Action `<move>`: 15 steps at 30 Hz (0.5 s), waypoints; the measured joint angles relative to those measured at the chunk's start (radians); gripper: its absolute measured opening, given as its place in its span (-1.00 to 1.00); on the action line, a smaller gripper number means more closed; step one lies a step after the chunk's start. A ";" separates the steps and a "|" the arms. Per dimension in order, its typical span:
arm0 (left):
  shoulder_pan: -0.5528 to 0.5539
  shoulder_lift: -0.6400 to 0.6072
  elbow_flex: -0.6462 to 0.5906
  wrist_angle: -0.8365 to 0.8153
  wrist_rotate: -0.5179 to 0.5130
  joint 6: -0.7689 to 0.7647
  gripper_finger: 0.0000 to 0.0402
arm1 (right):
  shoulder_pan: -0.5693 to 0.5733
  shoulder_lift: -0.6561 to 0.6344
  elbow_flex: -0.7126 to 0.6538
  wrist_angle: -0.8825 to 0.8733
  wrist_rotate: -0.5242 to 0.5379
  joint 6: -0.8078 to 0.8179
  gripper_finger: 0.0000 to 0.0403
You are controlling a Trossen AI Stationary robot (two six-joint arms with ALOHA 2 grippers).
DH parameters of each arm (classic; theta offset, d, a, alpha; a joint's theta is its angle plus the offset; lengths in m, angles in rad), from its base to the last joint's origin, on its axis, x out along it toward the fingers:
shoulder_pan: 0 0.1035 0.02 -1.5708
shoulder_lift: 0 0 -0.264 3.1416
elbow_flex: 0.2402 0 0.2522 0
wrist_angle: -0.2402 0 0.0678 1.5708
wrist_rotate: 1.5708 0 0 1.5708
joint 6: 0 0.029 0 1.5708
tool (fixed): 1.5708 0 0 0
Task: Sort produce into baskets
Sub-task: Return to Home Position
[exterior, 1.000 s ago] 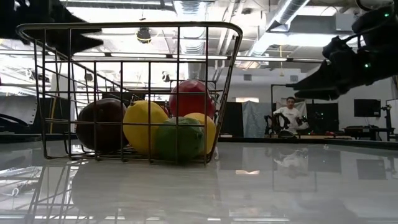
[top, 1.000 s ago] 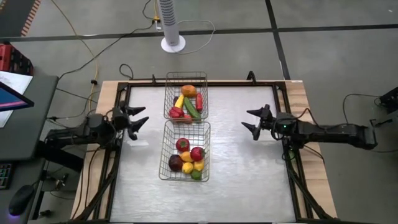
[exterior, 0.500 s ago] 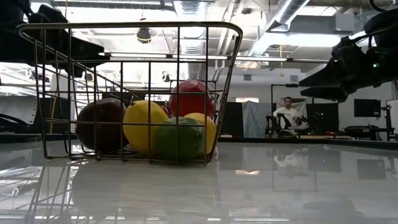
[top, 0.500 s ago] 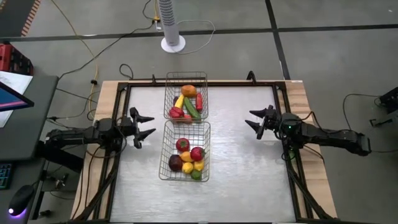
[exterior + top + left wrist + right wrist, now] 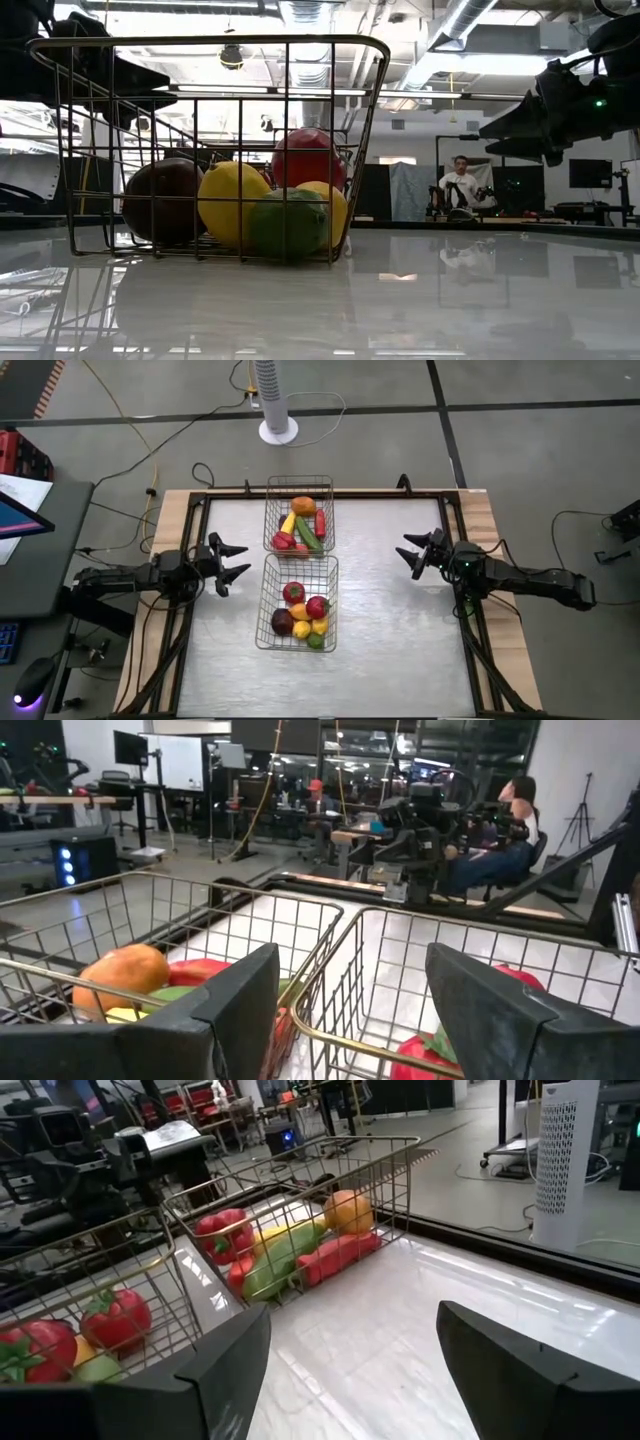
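**Both arms empty, produce in two baskets**

The left end effector [image 5: 236, 560] hovers just inside the left edge of the counter [image 5: 390, 630], its fingers spread wide and holding nothing. The right end effector [image 5: 408, 554] hangs opposite, near the right edge, likewise wide open and empty. Between them the far basket [image 5: 271, 510] and the near basket [image 5: 263, 605] stand one just behind the other. The produce [image 5: 303, 612] lies inside them: long and round pieces in the far one, round pieces in the near one.
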 joint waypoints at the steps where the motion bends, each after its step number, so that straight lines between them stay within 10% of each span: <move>1: 0.000 0.000 0.000 0.000 0.000 -0.005 0.19 | 0.000 0.000 0.000 0.000 0.000 0.000 0.55; 15: 0.000 0.000 -0.001 0.000 -0.002 -0.006 0.19 | 0.000 0.000 -0.001 -0.003 -0.005 0.000 0.55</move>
